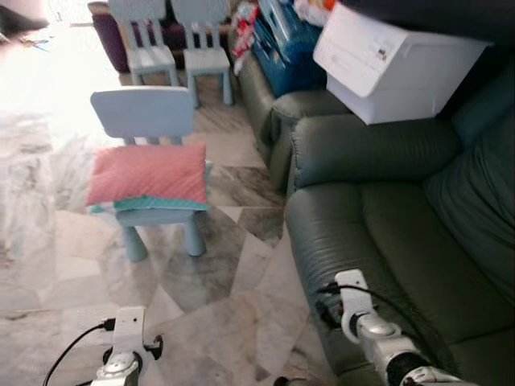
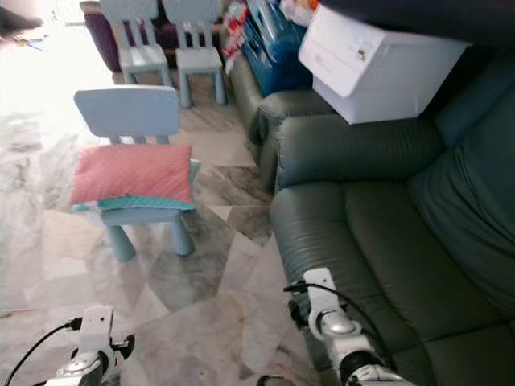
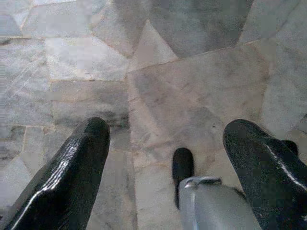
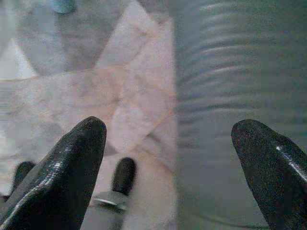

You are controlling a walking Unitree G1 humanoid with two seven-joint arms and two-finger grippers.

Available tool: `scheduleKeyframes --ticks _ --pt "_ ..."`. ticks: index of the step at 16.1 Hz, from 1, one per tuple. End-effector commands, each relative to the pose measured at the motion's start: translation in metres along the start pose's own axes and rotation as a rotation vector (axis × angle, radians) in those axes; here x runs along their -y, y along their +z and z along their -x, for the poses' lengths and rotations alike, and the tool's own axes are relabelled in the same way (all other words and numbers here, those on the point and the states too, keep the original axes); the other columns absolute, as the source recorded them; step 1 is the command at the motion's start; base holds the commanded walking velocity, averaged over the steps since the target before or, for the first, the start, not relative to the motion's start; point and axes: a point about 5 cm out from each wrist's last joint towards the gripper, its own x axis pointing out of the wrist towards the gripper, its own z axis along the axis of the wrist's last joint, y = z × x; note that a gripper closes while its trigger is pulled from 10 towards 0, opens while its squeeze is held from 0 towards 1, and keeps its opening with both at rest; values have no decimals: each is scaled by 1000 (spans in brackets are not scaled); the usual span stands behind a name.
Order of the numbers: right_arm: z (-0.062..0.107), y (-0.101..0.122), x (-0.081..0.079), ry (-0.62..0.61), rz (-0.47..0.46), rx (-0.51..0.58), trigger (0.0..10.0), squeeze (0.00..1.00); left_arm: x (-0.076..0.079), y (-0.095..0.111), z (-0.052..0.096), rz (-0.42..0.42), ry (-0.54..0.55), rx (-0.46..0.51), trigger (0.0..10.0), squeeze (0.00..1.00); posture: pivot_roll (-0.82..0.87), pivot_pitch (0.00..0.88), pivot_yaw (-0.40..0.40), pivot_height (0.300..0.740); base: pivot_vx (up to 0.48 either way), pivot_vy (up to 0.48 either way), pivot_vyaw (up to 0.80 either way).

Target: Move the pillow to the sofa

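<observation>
- A pink rectangular fabric pillow [image 1: 147,173] is seen lying flat on the seat of a small pale blue plastic child's chair [image 1: 143,115], on top of a thin teal cushion [image 1: 159,204].
- The chair is stood on a grey and beige marble tile floor [image 1: 233,297], well apart from the dark green leather sofa [image 1: 378,225] on the robot's right.
- A large white plastic storage box [image 1: 392,64] is rested tilted on the sofa's far armrest.
- 2 more pale blue chairs [image 1: 205,44] are placed further back, side by side.
- The left gripper [image 3: 165,158] is held low over the bare floor, its 2 black fingers [image 3: 72,177] spread wide with nothing between them.
- The right gripper [image 4: 168,158] is hung beside the sofa's front edge, its fingers [image 4: 62,167] likewise spread wide and holding nothing; floor and green leather are seen between them.
</observation>
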Motion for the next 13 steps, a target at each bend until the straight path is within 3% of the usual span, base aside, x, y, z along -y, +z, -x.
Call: scheduleKeyframes --ticks 1,13 --pt "0 -2 -3 18 10 -10 10000 0 -10 -5 1 2 19 -22 10000 0 -109 100 -44 740 0 480 0" --pt "1 -8 -3 27 52 -16 10000 0 -13 -2 0 -6 33 -20 10000 0 -111 98 -40 740 0 480 0"
